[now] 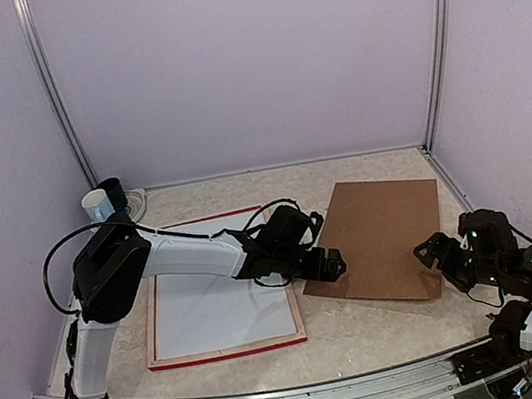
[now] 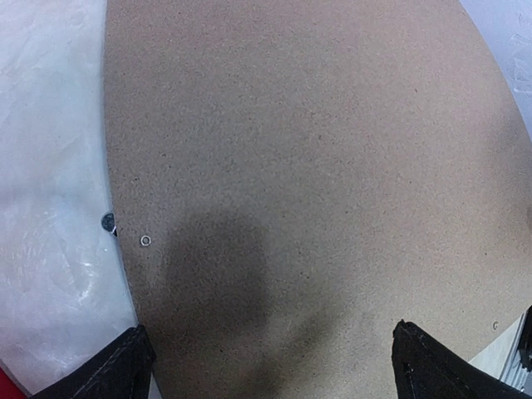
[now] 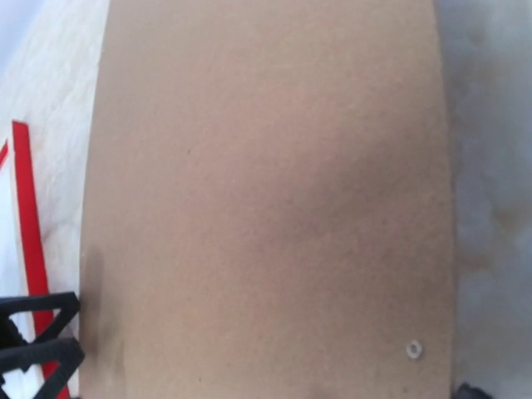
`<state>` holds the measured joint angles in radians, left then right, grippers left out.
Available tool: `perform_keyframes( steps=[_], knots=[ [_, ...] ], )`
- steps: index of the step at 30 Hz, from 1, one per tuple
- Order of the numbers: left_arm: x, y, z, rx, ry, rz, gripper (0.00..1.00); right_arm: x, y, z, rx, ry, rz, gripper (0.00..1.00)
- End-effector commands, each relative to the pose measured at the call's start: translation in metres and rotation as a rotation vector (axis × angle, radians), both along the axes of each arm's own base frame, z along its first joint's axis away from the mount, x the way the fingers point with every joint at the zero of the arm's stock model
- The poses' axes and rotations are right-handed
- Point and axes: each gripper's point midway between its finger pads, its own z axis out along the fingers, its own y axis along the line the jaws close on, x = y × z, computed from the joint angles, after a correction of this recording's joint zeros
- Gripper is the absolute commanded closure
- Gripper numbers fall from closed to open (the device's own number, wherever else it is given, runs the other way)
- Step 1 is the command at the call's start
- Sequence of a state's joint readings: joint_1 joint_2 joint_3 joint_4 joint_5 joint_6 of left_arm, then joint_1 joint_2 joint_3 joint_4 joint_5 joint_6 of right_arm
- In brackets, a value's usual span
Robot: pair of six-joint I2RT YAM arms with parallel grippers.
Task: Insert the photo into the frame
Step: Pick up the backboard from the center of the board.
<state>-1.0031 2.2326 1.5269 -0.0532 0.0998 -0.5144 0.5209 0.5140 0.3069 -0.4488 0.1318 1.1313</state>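
The board (image 1: 378, 237) is matt brown and finely speckled, like pressed fibre, with small metal eyelets (image 2: 146, 240). The frame (image 1: 229, 352) has a smooth red face and pale wood sides. The sheet (image 2: 50, 249) in it looks white, smooth and flat. The surface (image 1: 368, 330) is mottled like pale marble.

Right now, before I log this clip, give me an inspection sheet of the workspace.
Surface: pale marbled table.
Job's things: frame lies flat, white inside; photo not seen in any view.
Clutter: brown backing board right of the frame; white cup and dark cup at the back left corner.
Grippers: left gripper open, fingers spread over the board's near left corner; right gripper open by its near right corner.
Cables: black cable loops off the left arm.
Surroundings: lilac walls, metal corner posts.
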Motion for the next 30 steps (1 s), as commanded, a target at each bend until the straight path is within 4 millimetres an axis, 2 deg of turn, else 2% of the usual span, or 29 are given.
perform_keyframes(
  steps=[1,5,13,17,25,30],
  knots=[
    [-0.036,-0.001,-0.043,0.057,0.126,-0.085,0.01,0.013,0.05,0.049,0.156,-0.176,0.217,0.05],
    [-0.037,-0.002,-0.037,0.044,0.125,-0.087,0.01,0.015,0.059,0.065,0.186,-0.226,0.26,0.05],
    [-0.037,0.001,-0.025,0.015,0.128,-0.083,0.01,0.015,0.064,0.123,0.231,-0.425,0.308,0.04],
    [-0.035,0.004,-0.021,-0.001,0.136,-0.077,0.01,0.014,0.072,0.137,0.253,-0.478,0.356,0.04],
    [-0.032,0.007,-0.005,-0.035,0.133,-0.072,0.01,0.024,0.079,0.132,0.251,-0.433,0.358,0.04],
    [-0.029,0.012,0.004,-0.051,0.127,-0.061,0.01,0.033,0.075,0.116,0.206,-0.324,0.306,0.07]
  ],
)
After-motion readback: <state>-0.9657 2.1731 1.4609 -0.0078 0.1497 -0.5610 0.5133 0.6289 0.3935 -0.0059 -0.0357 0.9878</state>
